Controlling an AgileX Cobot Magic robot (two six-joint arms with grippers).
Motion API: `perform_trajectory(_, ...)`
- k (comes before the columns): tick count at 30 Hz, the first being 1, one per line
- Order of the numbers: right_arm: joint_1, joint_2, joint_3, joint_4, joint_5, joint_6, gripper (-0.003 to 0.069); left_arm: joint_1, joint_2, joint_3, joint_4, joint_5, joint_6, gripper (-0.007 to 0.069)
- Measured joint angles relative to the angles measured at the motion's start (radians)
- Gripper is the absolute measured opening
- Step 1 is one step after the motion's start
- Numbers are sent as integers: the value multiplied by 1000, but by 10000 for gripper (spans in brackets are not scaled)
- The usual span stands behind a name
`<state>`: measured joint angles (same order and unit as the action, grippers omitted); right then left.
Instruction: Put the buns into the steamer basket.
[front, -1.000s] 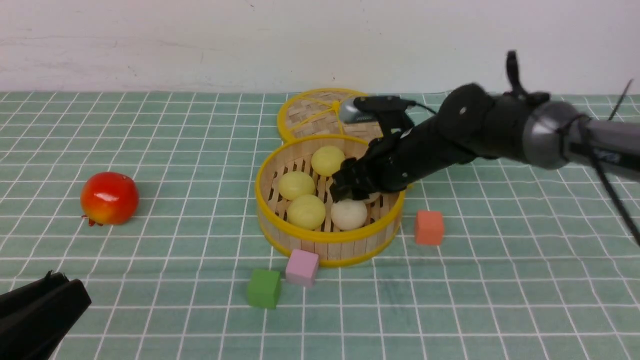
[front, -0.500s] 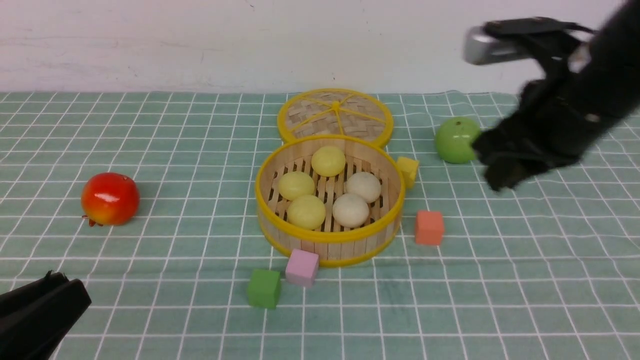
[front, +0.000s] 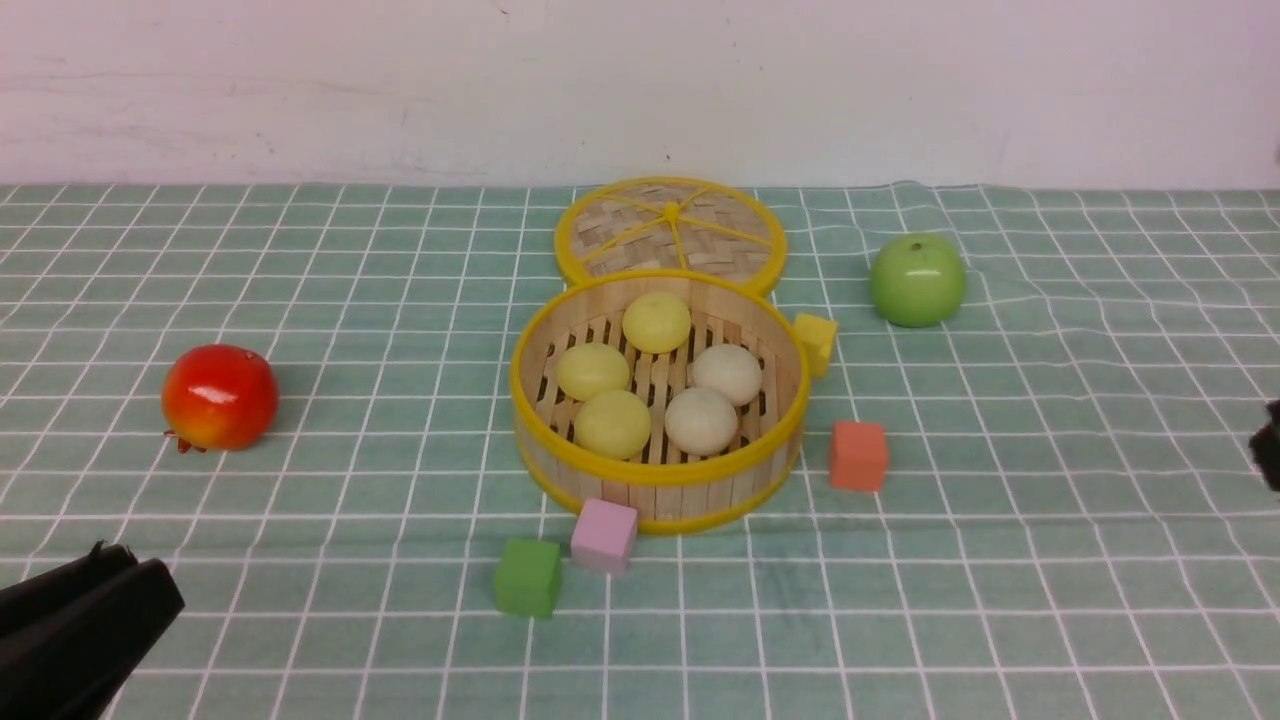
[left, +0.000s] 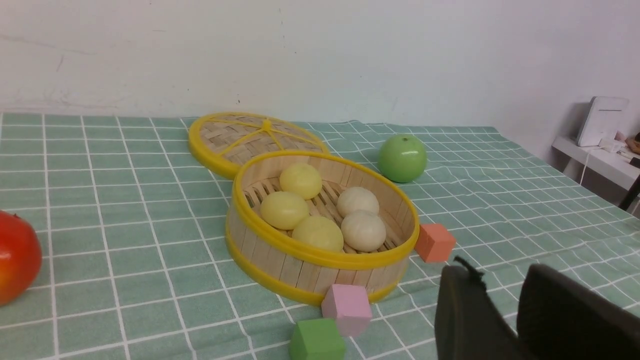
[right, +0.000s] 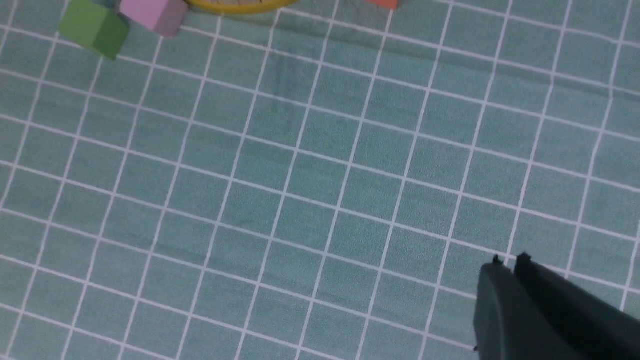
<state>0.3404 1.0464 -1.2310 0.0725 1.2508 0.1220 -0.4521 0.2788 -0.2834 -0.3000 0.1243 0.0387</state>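
Green checked cloth (front: 300, 280) covers the table up to a plain pale wall, and the steamer basket (front: 655, 478) sits near its middle with all five buns (front: 701, 419) already on its slatted floor: three pale yellow ones toward the robot's left and far side, two off-white ones toward its right. None lies outside on the cloth, so the task looks finished, and no bun is left for either pincer to fetch. The relation that matters is therefore distance: both arms are well apart from the basket. The left gripper (left: 500, 310) is raised at the near left corner, and the basket lies ahead of it and toward the robot's right; its two dark fingers show a clear gap between them and hold nothing. The right gripper (right: 510, 270) is over bare cloth, on the near side of the basket, its fingers pressed together with nothing between them. Round and domed, the buns offer no long axis to align with. Only the front view shows the yellow cube (front: 817, 342) beside the basket's right wall; in the left wrist view the basket hides it. The right wrist view catches only a sliver of the basket's rim, the pink cube (right: 152, 14), the green cube and an edge of the orange cube, and no buns.
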Motion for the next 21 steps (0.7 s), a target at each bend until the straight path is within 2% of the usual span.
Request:
perform_trajectory(5, -12, -75, 31, -44, -2, -12, 34, 0, 0, 0, 0, 0, 0, 173)
perform_trajectory(6, -45, -131, 84, -52, -46, -28, 34, 0, 0, 0, 0, 0, 0, 174)
perform_trajectory(12, -234, -575, 643, -52, -511, -62, 38, 0, 0, 0, 0, 0, 0, 175)
perform_trajectory(13, -234, -592, 666, -52, -511, -63, 38, 0, 0, 0, 0, 0, 0, 175)
perform_trajectory(14, -276, -723, 851, -48, -641, -64, 38, 0, 0, 0, 0, 0, 0, 175)
perform_trajectory(16, -307, -869, 1050, -47, -754, -64, 38, 0, 0, 0, 0, 0, 0, 175)
perform_trajectory(18, -322, -986, 1192, -46, -830, -67, 38, 0, 0, 0, 0, 0, 0, 175)
perform_trajectory(21, -331, -1040, 1240, -47, -846, -67, 38, 0, 0, 0, 0, 0, 0, 175)
